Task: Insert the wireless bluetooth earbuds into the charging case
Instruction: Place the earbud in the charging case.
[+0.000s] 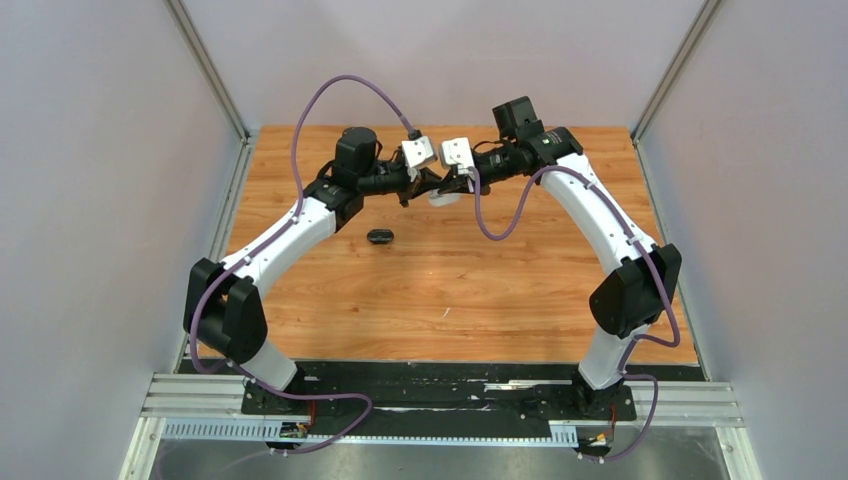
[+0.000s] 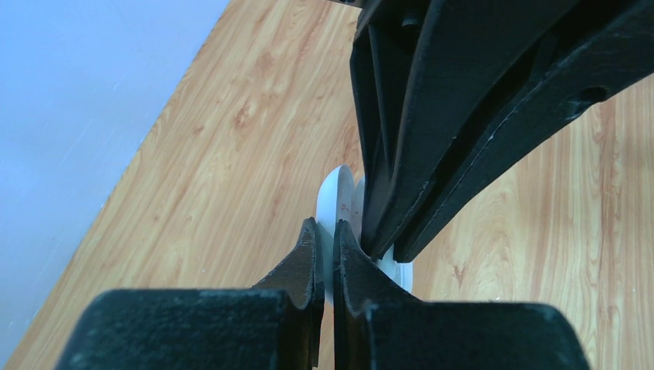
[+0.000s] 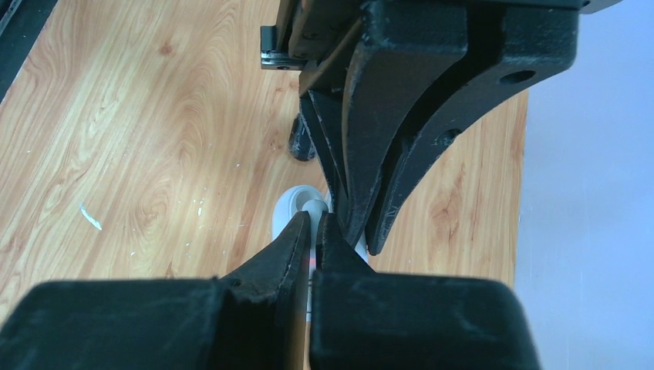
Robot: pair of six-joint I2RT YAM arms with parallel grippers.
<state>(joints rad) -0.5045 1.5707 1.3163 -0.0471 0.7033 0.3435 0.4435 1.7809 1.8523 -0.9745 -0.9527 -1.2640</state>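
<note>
Desk [image 1: 450, 300], far middle: white charging case [image 2: 337, 196] between both arms. Left end effector [image 2: 324, 231] clenched on its thin edge. Right end effector [image 3: 315, 223] clenched at the case; earbud not discernible. Black case [image 1: 380, 237] lies apart on the desk.

we see a wooden tabletop [image 1: 450, 300] with a light, wavy grain, closed in on three sides by pale grey-lilac walls [image 1: 100, 150]. a metal corner post [image 1: 205, 65] slants up at the back left, and a second post [image 1: 680, 60] at the back right. along the near edge lies a black plate [image 1: 450, 385], beside ribbed aluminium rails [image 1: 190, 395], with a grey metal sheet [image 1: 450, 462] below. a small white fleck [image 3: 91, 217] and finer pale specks mark the wood.
</note>
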